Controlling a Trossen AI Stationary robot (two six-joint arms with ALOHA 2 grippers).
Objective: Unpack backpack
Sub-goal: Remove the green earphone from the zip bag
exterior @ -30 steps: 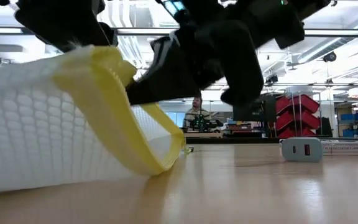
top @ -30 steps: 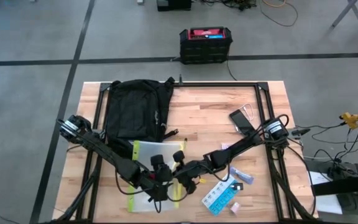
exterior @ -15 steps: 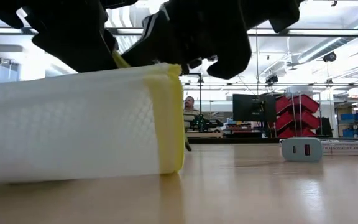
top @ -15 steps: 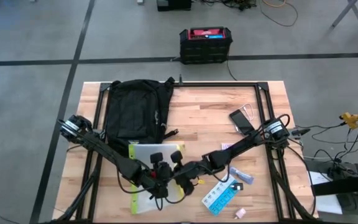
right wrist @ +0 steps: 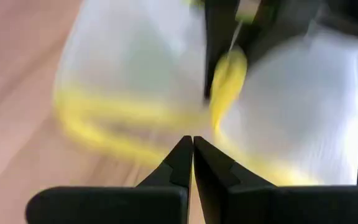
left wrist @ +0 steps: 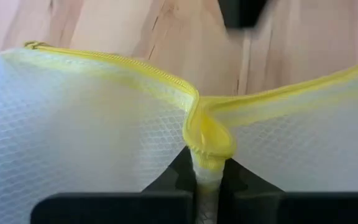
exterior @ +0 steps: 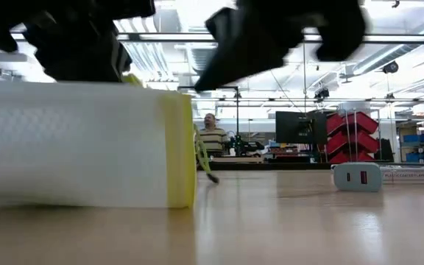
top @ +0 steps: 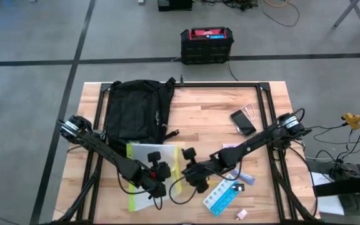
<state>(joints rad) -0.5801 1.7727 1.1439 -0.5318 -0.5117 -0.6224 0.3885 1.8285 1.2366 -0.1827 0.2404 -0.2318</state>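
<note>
Since a moment ago the right pincer (top: 195, 178) has let go of the mesh pouch (top: 150, 164) and drawn back beside it, its fingers now pressed together with nothing between them. Left pincer (top: 157, 179) clamps the pouch's yellow zip edge (left wrist: 209, 134), pinching the fabric into a fold. That pouch, white mesh with yellow trim, lies on the counter (top: 217, 106) near its front edge. Behind it, at the far left corner, the backpack (top: 137, 109) lies flat. A phone (top: 242, 122) rests further right.
</note>
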